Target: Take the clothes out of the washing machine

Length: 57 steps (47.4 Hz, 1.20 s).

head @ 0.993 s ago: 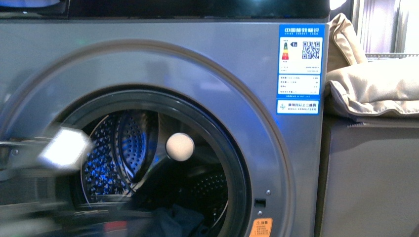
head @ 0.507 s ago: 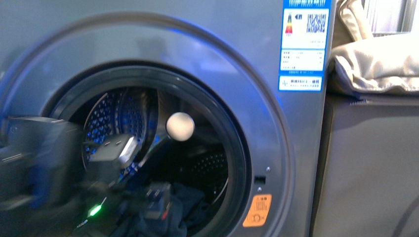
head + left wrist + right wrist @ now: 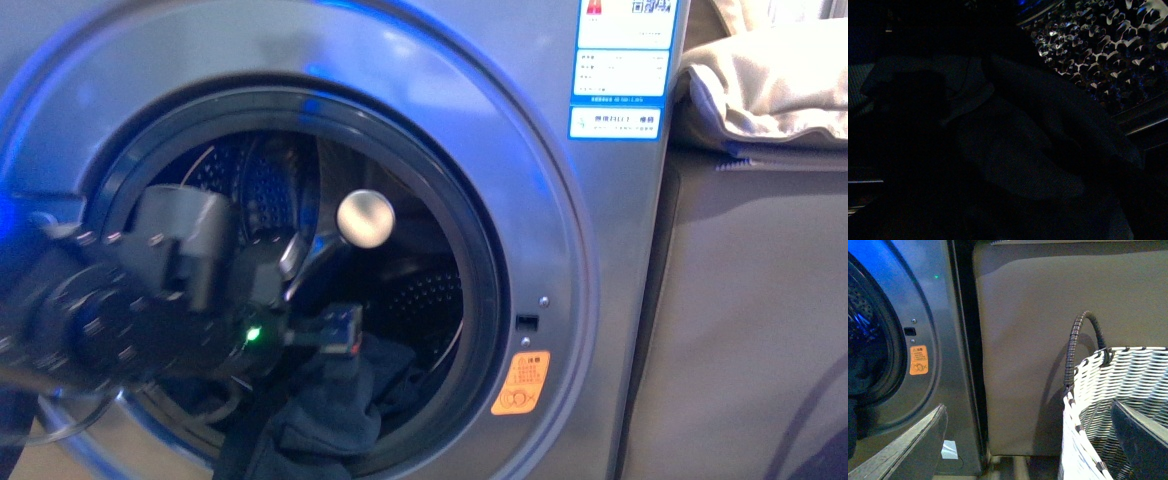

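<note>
The washing machine (image 3: pixel 470 110) filled the front view. The clothes (image 3: pixel 330 415) lay heaped on the drum floor, trailing out over the porthole's lower lip, just below the left end effector (image 3: pixel 340 330) (too blurred to tell its grip, and its wrist view was dark). The right end effector (image 3: pixel 1029 406) hung spread and empty outside, beside the basket (image 3: pixel 1128 385), so the left arm was nearer. The print on the blue label (image 3: pixel 615 122) and the orange sticker (image 3: pixel 522 383) was too small to read.

Left arm (image 3: pixel 130 300): motion-blurred, outline smeared.
Blue label (image 3: pixel 620 70): top cut by frame edge; print too small to read.
Clothes (image 3: pixel 330 420): lower part cut off at bottom edge.
Left wrist view: dark.
</note>
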Motion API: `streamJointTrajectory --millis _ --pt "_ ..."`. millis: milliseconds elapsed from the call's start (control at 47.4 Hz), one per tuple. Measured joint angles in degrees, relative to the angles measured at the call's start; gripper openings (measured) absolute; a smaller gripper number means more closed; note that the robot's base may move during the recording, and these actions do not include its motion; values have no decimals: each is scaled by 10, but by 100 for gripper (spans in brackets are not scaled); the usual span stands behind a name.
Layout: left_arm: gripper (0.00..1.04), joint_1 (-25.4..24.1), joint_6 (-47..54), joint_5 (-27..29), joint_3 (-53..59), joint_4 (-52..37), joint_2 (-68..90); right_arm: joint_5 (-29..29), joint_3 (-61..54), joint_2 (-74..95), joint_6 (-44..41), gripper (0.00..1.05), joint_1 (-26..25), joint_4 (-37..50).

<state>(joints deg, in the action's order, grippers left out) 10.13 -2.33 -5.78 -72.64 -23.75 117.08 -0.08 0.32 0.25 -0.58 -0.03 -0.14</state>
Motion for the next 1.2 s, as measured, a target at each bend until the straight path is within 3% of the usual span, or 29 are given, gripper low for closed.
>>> streamJointTrajectory --millis 422,1014,1204 --pt "98 19 19 -9 -68 66 61 0 0 0 0 97 0 0" --pt "98 17 50 70 -119 196 119 0 0 0 0 97 0 0" --pt "65 17 66 71 -93 181 112 0 0 0 0 97 0 0"
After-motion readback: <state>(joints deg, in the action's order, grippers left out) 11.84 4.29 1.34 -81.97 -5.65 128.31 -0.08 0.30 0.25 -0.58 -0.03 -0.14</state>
